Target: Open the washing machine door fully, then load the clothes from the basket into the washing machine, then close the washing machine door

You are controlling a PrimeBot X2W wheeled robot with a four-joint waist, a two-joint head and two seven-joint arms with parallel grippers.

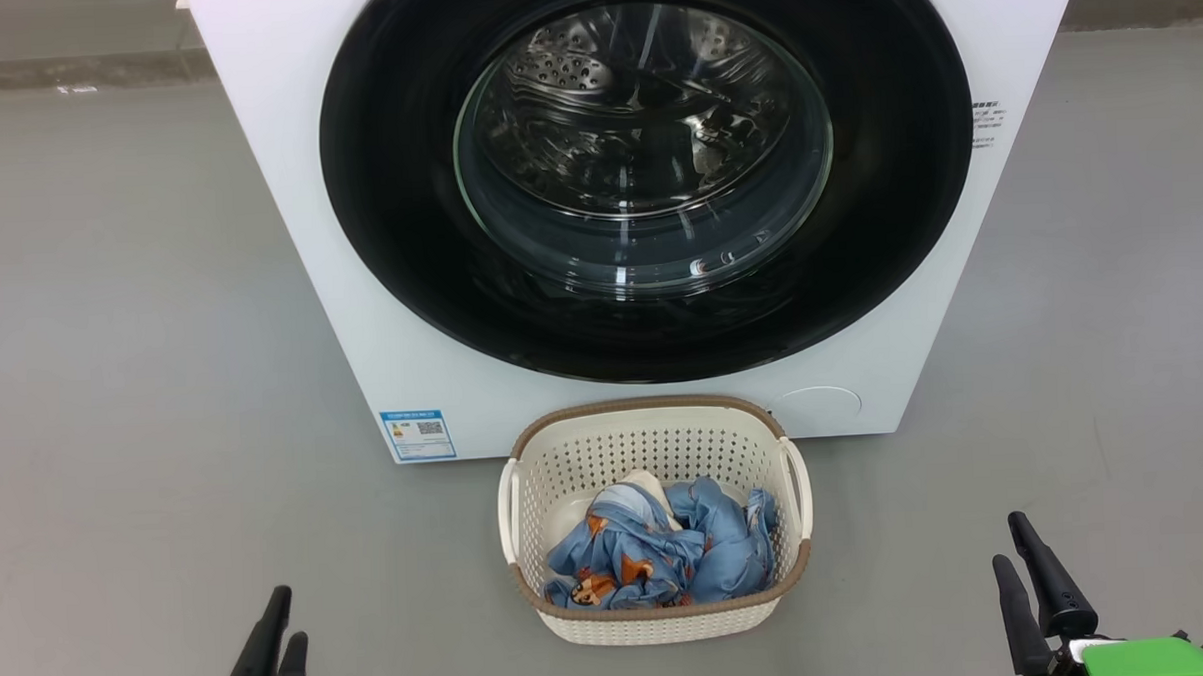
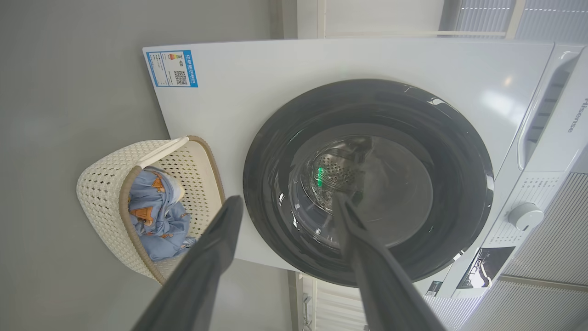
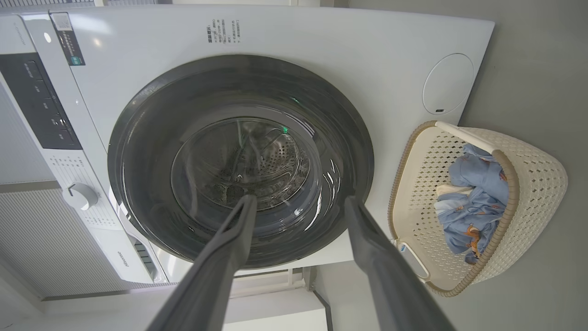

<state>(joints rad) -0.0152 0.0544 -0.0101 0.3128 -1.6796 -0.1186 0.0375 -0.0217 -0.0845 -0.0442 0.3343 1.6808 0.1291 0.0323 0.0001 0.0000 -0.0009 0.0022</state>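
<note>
The left gripper (image 1: 285,621) hovers nearer than the basket (image 1: 654,407) and off to its left, the right gripper (image 1: 1009,542) likewise to its right. Both have their jaws spread apart and hold nothing. The basket stands on the grey floor (image 1: 113,395). In it lie the clothes (image 1: 659,554), a crumpled blue bundle with orange prints and some cream cloth, sitting below the rim. Just behind the basket stands the washing machine (image 1: 288,239), its washing machine door (image 1: 396,185) shut, with the steel drum (image 1: 633,107) showing through the glass.

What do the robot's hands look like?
The left pincer and right pincer look alike: each has two long, slim, matte dark-grey fingers tapering to rounded tips. A bright green block with a small white part sits at the right pincer's base.
</note>
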